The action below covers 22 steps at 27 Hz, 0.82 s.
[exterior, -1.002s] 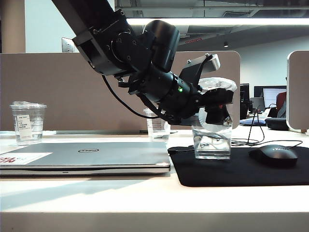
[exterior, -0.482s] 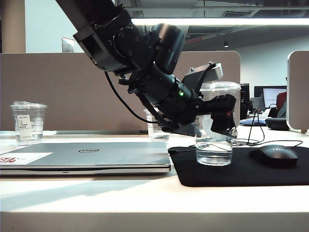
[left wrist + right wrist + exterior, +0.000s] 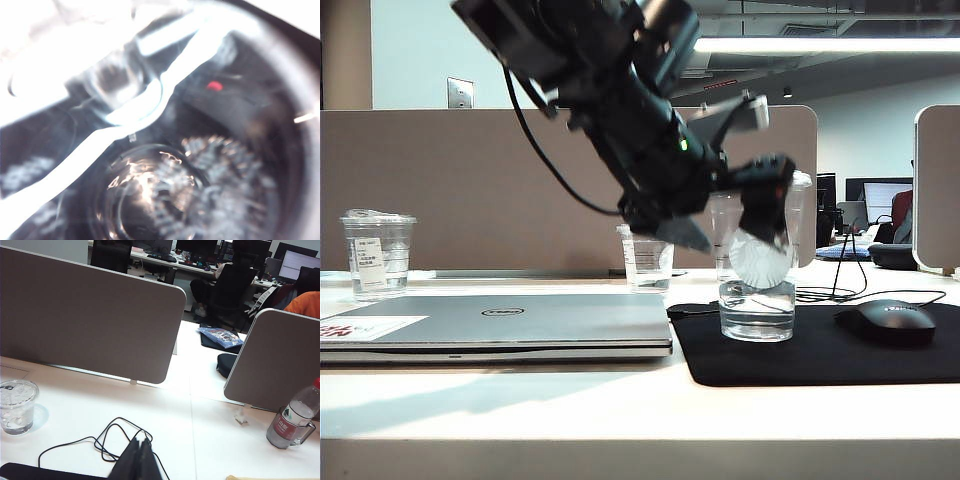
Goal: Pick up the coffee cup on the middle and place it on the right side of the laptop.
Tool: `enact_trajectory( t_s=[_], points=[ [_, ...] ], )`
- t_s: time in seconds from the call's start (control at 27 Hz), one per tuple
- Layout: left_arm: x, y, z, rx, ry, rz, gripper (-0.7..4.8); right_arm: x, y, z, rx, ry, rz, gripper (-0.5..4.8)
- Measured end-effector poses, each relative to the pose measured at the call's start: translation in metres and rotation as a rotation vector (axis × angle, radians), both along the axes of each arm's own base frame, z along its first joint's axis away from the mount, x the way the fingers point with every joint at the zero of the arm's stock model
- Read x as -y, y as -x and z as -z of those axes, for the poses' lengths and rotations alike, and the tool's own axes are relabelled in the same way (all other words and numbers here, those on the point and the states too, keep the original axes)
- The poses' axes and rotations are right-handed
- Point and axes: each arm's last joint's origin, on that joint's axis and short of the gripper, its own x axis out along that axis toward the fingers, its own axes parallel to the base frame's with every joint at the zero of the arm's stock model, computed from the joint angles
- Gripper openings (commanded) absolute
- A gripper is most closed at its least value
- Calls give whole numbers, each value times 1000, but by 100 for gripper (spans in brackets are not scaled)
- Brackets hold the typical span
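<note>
The coffee cup (image 3: 756,300), a tall clear cup with a round white logo, stands upright on the black mouse pad (image 3: 820,352), right of the silver Dell laptop (image 3: 500,325). My left gripper (image 3: 767,205) reaches across from the upper left. It hangs at the cup's upper half, open, with one dark finger (image 3: 770,185) in front of the cup wall. The left wrist view is a blur looking down into the coffee cup (image 3: 150,190), and its fingers do not show. My right gripper (image 3: 141,460) is shut and empty above a black cable (image 3: 112,437); it is out of the exterior view.
A shorter labelled cup (image 3: 378,255) stands at the far left behind the laptop, and a small clear cup (image 3: 645,262) stands behind its right end. A black mouse (image 3: 892,322) lies on the pad. A water bottle (image 3: 295,419) and grey dividers (image 3: 90,315) show in the right wrist view.
The cup went from tilted in the left gripper to standing upright on the pad. The left arm then rose and pitched up, its fingers sliding to the cup's upper part. The right arm kept still.
</note>
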Motion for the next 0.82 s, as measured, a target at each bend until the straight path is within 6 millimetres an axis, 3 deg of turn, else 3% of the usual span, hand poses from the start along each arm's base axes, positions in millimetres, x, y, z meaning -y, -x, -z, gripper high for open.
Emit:
enact_trajectory(
  t_s=[0.33,0.48,0.52,0.7,0.74,0.82],
  points=[
    [-20,25,-33,-105,-81,-7,479,1,6,-2,13,-1,1,-5],
    [-39,44,-56,-105,-193,-97,479,1,10,-3,23,-20,1,-5],
    [-45,48,-62,-98,-215,-121,446,1,12,-4,29,-30,1,-5],
    [-77,68,-99,-39,-281,-202,42,1,21,-6,37,-104,-18,-5],
    [-86,76,-112,-14,-269,-213,-9,0,22,-5,32,-152,-36,-5],
    [-96,86,-127,17,-233,-221,-6,-1,23,-5,24,-215,-66,-5]
  ],
)
